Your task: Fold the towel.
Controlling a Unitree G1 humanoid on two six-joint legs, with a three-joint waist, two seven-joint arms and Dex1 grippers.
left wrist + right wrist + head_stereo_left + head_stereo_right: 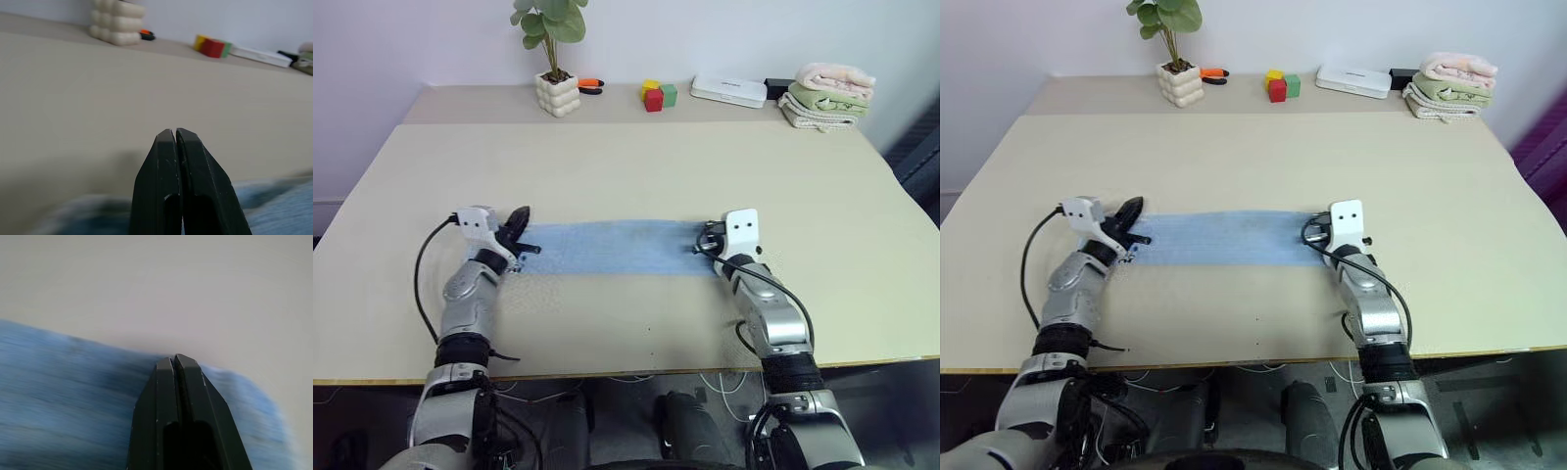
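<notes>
1. Beige table [626, 166] under the head camera: the towel [612, 247], a light blue strip, lies with its long axis crosswise, from the left gripper [516, 227] to the right gripper [710, 241]. Each arm is at its own end, equally near. Whether either pinches cloth I cannot tell. No containers on the table apart from a plant pot [557, 94] at the far edge.

2. Left wrist: fingers [168, 166] pressed together, blue cloth below and beside them.

3. Right wrist: fingers [190, 391] pressed together over the towel's end.

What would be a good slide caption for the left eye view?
Both shut end effectors, left and right, sit at opposite ends of a light blue towel stretched flat on the table.
</notes>
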